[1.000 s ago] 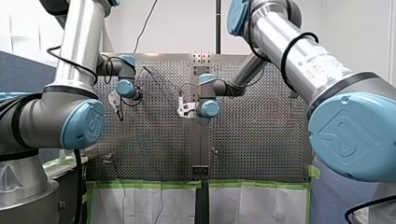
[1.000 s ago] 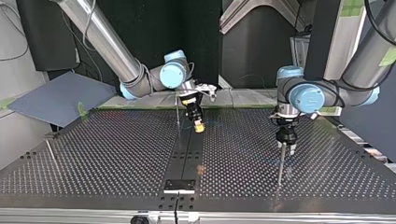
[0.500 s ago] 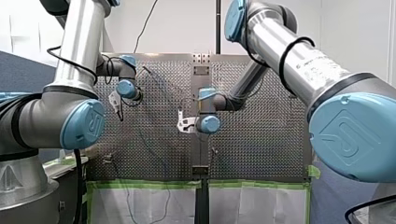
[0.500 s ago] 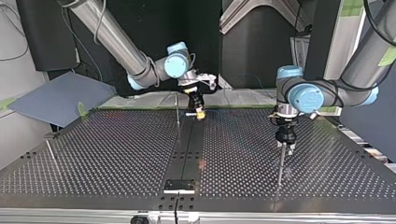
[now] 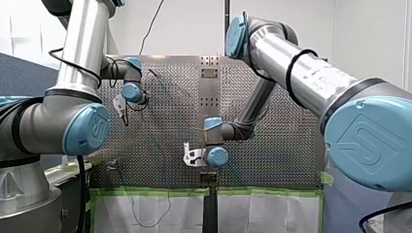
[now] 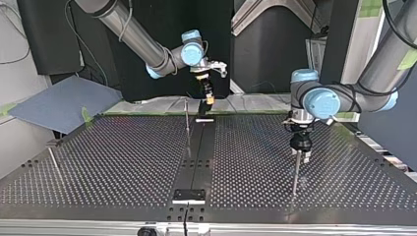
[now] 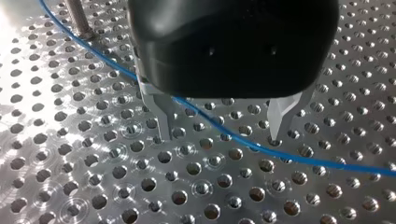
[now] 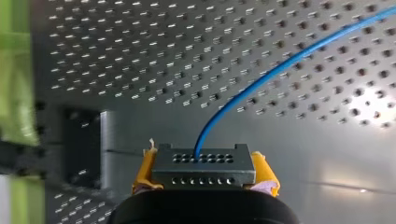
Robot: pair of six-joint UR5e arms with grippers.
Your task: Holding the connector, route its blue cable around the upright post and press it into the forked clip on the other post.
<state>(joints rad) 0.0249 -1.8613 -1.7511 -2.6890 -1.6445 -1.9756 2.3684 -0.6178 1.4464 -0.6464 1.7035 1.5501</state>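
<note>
My right gripper (image 8: 204,161) has its yellow pads shut on a grey connector block (image 8: 204,169) with rows of small holes. A blue cable (image 8: 280,70) leaves the block and runs over the perforated table. In the top view my right gripper (image 6: 206,96) hangs above the table's far edge, beside a thin upright post (image 6: 187,123). My left gripper (image 7: 219,135) stands open just above the table, with the blue cable (image 7: 233,137) running beneath and between its fingers. A threaded post (image 7: 79,18) rises beside that cable. In the top view my left gripper (image 6: 300,150) sits just behind another post (image 6: 295,174).
A thin rod (image 6: 53,162) stands near the top view's left table edge. A black plate (image 6: 189,195) lies on the centre strip at the near edge. A blue-grey board (image 6: 64,103) leans beyond the table, and green tape (image 5: 155,191) lines the front view's near edge.
My right arm has carried the connector toward the front view's near edge, rising and moving away in the top view. My left arm has stayed still.
</note>
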